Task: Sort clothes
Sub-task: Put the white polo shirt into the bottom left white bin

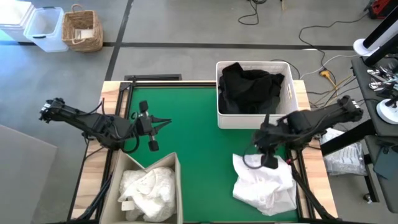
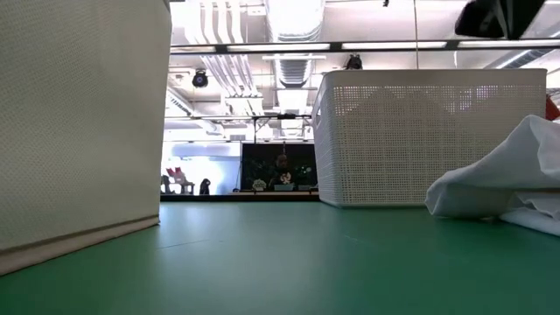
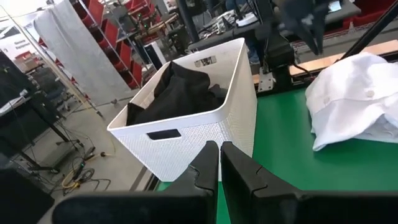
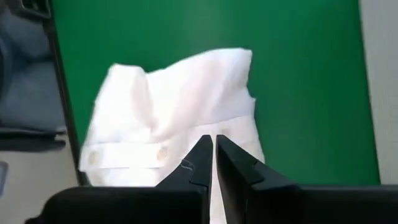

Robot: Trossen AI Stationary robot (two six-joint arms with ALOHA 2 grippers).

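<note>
A white buttoned garment [image 1: 265, 185] lies crumpled on the green mat at the near right; it also shows in the right wrist view [image 4: 177, 118], the left wrist view [image 3: 354, 93] and the low view [image 2: 503, 179]. Black clothes [image 1: 250, 87] fill the white basket [image 1: 222, 119]. White clothes [image 1: 149, 190] lie in the beige bin [image 1: 178, 180]. My right gripper [image 4: 215, 146] is shut and empty, pointing down, held well above the white garment [image 1: 270, 163]. My left gripper [image 3: 219, 152] is shut and empty, above the mat's left part [image 1: 168, 122], pointing toward the basket.
The white basket [image 2: 429, 140] stands at the far right of the mat and the beige bin [image 2: 79, 131] at the near left. Bare green mat [image 1: 186, 118] lies between them. Wooden table edges [image 1: 109, 93] frame the mat.
</note>
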